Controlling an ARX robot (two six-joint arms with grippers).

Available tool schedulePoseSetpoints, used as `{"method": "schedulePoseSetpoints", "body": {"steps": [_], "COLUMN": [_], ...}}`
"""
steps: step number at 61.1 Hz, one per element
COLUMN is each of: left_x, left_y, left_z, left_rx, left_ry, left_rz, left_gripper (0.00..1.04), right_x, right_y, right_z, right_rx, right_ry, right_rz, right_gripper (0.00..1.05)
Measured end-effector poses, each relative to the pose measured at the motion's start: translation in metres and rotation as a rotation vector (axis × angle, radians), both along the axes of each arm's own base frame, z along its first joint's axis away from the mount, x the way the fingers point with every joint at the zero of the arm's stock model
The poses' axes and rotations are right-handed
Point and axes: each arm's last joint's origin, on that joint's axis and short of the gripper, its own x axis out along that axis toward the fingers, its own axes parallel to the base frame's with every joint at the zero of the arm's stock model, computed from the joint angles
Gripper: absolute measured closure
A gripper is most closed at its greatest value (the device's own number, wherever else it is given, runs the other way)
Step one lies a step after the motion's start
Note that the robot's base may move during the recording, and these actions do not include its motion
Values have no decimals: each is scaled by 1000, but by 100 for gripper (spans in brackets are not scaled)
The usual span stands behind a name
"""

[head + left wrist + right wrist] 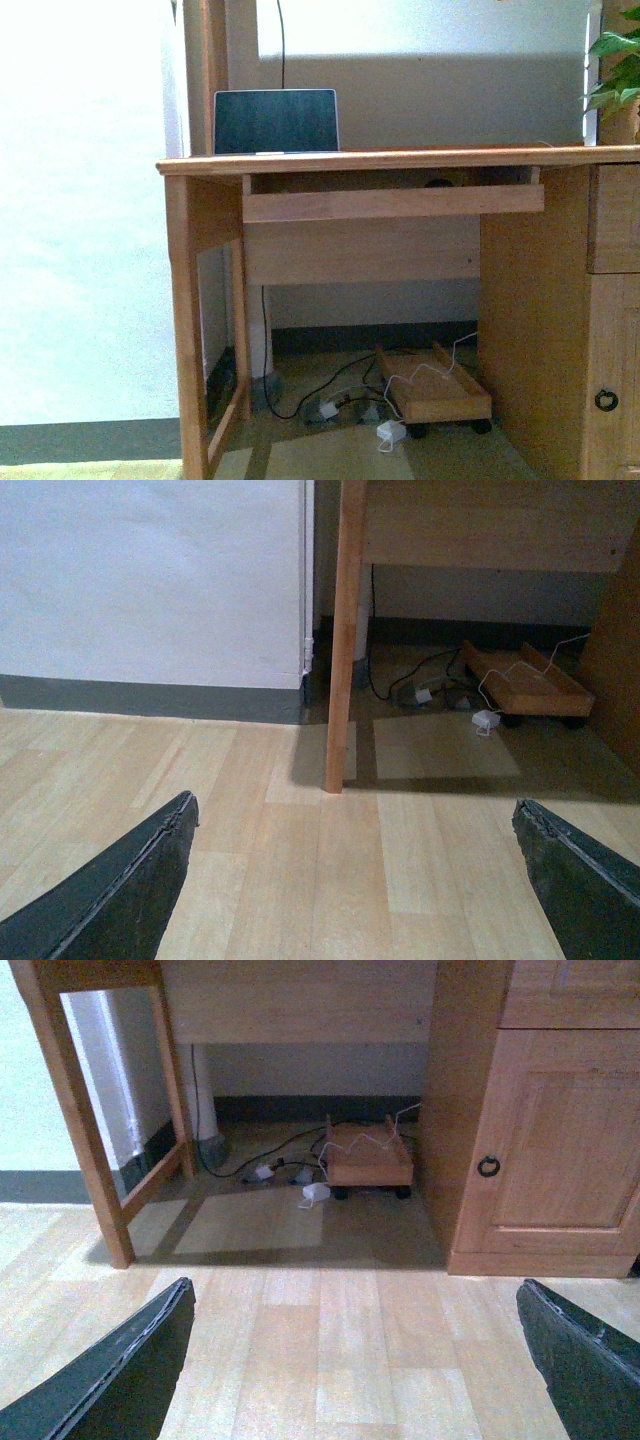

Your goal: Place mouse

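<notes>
Beneath the pale wooden surface, on the pull-out tray, the mouse shows only as a small dark domed hump above the tray's flat front board; an open laptop with a dark matte screen stands at the surface's rear left; the left arm's fingers, dark tapered wedges with rough edges, are spread wide apart and hold nothing above the pale plank floor; the right arm's fingers are spread and bare likewise; a low wooden trolley sits among white cables under the desk
</notes>
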Motion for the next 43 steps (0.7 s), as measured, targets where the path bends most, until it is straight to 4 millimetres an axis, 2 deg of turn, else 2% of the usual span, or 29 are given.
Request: {"method": "schedulePoseSetpoints", "body": {"steps": [43], "left_x": [0], "left_y": [0], "left_z": [0], "left_rx": [0], "left_ry": [0], "left_rz": [0], "left_gripper": [8], "right_x": [0], "right_y": [0], "right_z": [0], "right_rx": [0], "right_ry": [0], "right_rz": [-1], "right_gripper": [7]}}
